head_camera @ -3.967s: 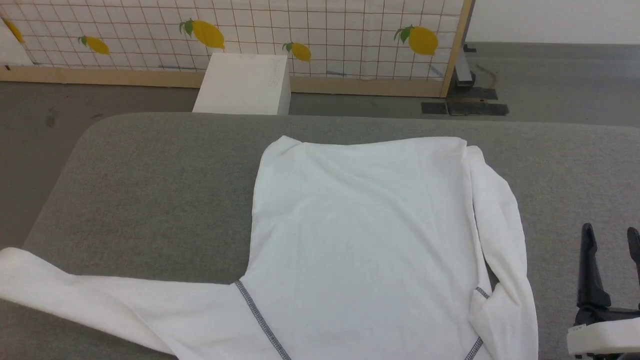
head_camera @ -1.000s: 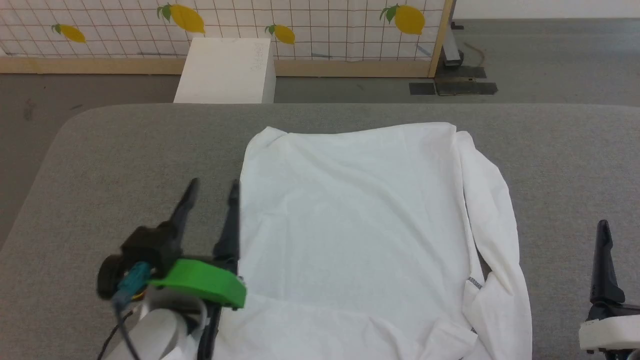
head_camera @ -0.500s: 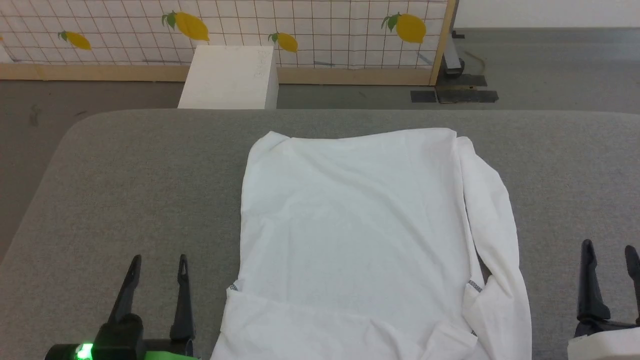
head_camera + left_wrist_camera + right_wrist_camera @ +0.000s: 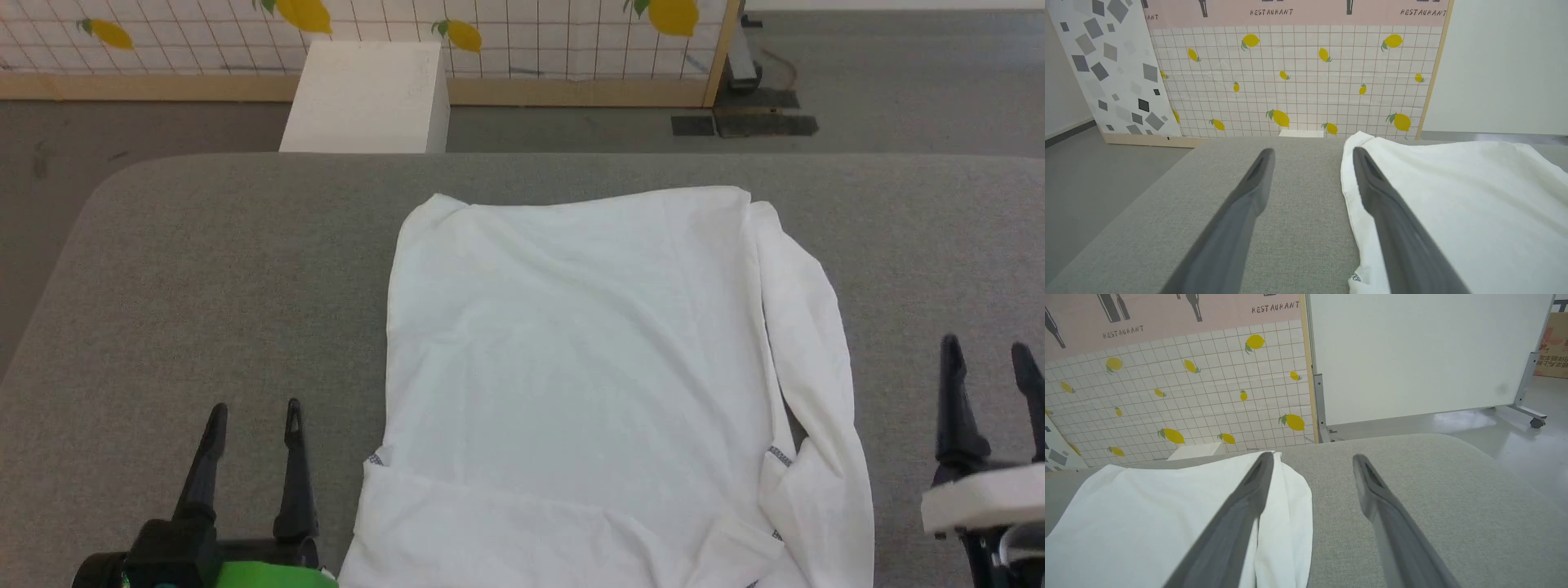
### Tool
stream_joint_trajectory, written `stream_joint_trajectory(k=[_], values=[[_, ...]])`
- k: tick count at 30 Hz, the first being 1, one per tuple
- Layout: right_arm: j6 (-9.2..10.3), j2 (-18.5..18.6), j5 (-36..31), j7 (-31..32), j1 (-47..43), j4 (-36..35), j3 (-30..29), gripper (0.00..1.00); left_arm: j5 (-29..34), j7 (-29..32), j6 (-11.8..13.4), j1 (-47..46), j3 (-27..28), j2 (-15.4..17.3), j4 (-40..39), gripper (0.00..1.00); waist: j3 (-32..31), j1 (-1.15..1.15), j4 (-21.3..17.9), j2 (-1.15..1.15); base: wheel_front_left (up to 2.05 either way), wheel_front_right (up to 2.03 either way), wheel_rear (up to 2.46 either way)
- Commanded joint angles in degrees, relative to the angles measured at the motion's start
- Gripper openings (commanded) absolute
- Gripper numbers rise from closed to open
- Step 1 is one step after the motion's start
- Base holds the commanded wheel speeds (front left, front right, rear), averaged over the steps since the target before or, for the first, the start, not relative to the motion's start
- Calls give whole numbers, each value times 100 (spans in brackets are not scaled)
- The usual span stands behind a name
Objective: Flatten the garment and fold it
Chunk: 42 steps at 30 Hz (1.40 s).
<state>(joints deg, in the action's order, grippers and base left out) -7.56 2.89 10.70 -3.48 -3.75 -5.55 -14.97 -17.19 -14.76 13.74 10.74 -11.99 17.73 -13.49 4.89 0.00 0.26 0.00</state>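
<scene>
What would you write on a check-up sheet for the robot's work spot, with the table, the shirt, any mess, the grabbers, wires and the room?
Surface: grey fabric-covered table with rounded corners.
Job's things: garment lies spread in the middle, both sleeves folded in, lightly wrinkled.
Clutter: nothing seen.
Grippers: left gripper and right gripper are open and hold nothing, one on each side of the garment.
Cables: thin line on the floor by the screen's foot, maybe a cable; too small to tell.
Surroundings: white box on the floor behind the table; lemon-print screen; whiteboard.
</scene>
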Motion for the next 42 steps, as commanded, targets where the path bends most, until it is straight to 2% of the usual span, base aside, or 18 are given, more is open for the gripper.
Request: stream_joint_trajectory(k=[1,5,9,12,20,28,42], values=[[8,-2,-68,196,316,-106,17,100,-23,-23,-85,-136,59,-85,-9,100,236,0,-9,0,0,0,0],[8,158,-143,992,1040,-288,49,100,15,-23,-305,-342,186,-299,-17,100,568,0,2,0,0,0,0],[8,709,24,1808,1806,-144,148,100,105,-24,-522,-564,271,-485,-6,100,884,0,42,0,0,0,0],[8,1092,245,2323,2375,139,253,100,201,-24,-667,-713,354,-563,27,100,1100,0,82,0,0,0,0],[8,1819,620,3428,3387,1176,562,100,385,-24,-962,-1023,463,-775,40,100,1626,0,273,0,0,0,0],[8,2315,977,3873,3816,1791,1048,100,553,-24,-1174,-1278,496,-985,79,100,2073,0,486,0,0,0,0],[8,2943,1448,4321,4379,2267,2114,100,714,-24,-1434,-1599,508,-1238,209,100,2607,0,810,0,0,0,0]])
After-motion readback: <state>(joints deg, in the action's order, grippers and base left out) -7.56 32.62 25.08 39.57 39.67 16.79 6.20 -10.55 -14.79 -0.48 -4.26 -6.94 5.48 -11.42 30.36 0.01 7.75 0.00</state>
